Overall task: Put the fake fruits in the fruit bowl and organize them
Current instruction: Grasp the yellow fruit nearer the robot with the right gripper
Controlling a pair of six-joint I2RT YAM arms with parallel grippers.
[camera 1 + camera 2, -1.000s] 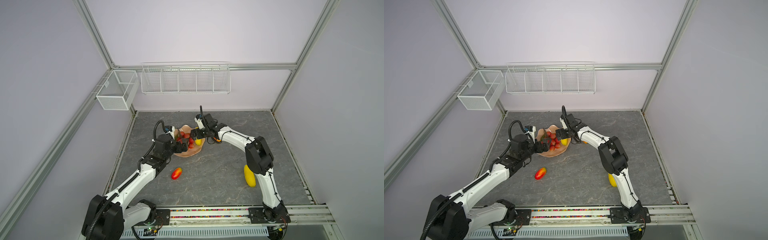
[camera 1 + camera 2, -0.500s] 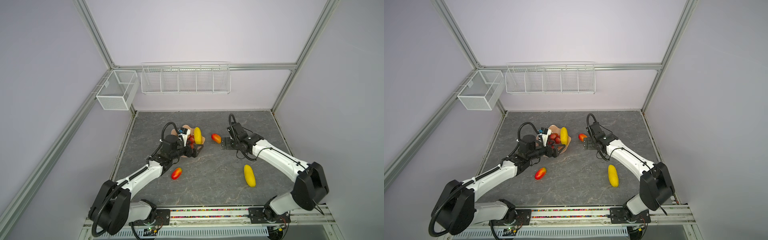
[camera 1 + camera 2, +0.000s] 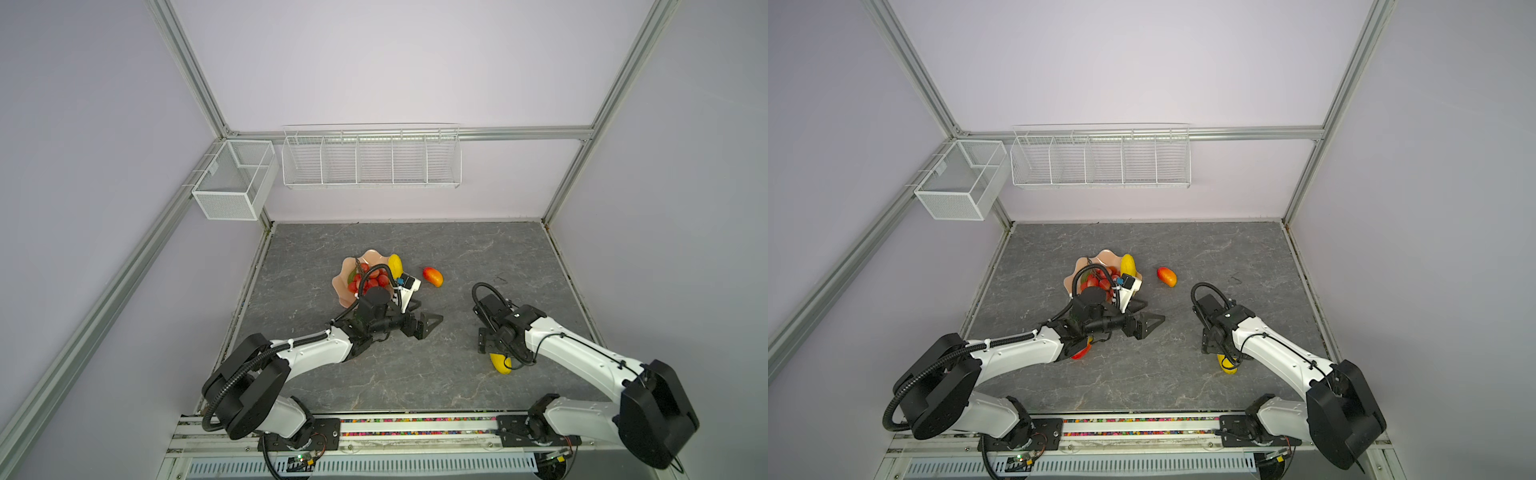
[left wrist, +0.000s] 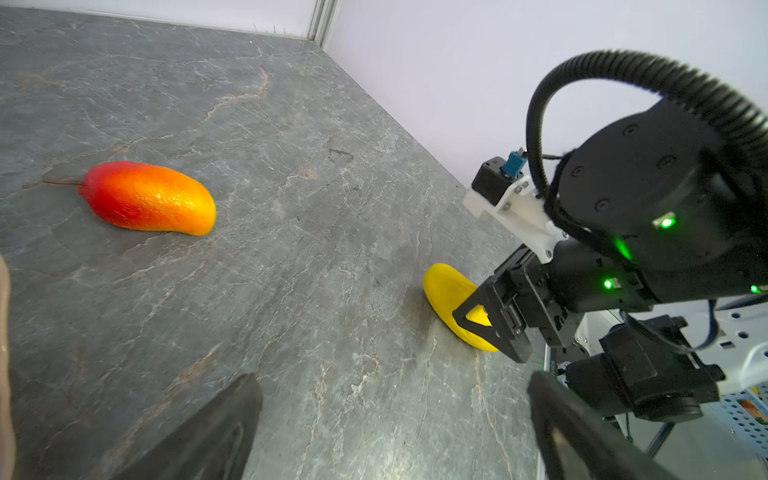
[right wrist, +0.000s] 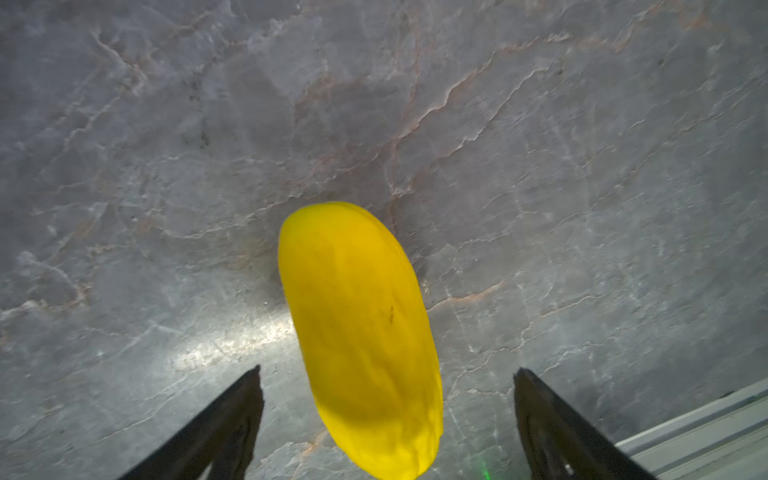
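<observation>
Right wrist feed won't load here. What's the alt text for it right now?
A yellow fruit lies on the gray stone-look table, between the two black fingers of the open right gripper, with a gap on each side.

Grey veined tabletop, long divided wire basket on back wall; small mesh basket — left corner

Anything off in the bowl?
One yellow fruit lies along the right rim of the bowl, seemingly half over the edge rather than down beside the grapes. It might roll out. Nothing looks spilled or damaged.
</observation>
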